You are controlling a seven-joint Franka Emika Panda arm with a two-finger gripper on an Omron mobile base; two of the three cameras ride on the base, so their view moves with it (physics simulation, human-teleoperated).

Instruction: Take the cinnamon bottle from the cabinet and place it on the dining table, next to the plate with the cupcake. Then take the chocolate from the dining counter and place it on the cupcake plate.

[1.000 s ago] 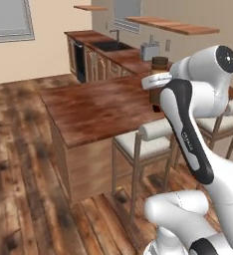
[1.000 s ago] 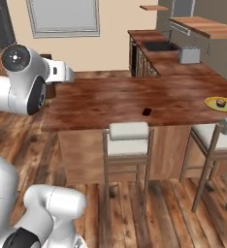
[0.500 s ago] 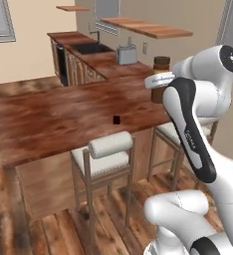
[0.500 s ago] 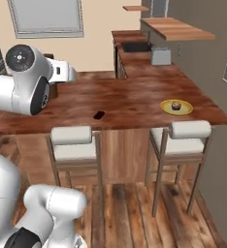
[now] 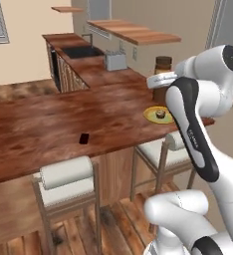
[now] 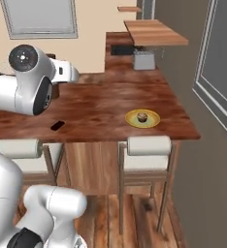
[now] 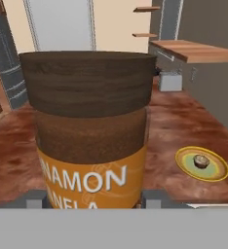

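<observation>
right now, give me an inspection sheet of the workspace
surface: dining table, reddish-brown wood top, L-shaped, running back to a darker counter with a sink.
job's things: cinnamon bottle upright in the gripper, held above the table; yellow plate with the cupcake on it near the table's right end; chocolate flat on the table, apart from the plate.
clutter: toaster on the far counter.
grippers: gripper shut on the cinnamon bottle, a fingertip on each side of its middle.
cables: nothing seen.
surroundings: two cushioned stools at the table's near edge, wall shelves, window, plank floor.
</observation>
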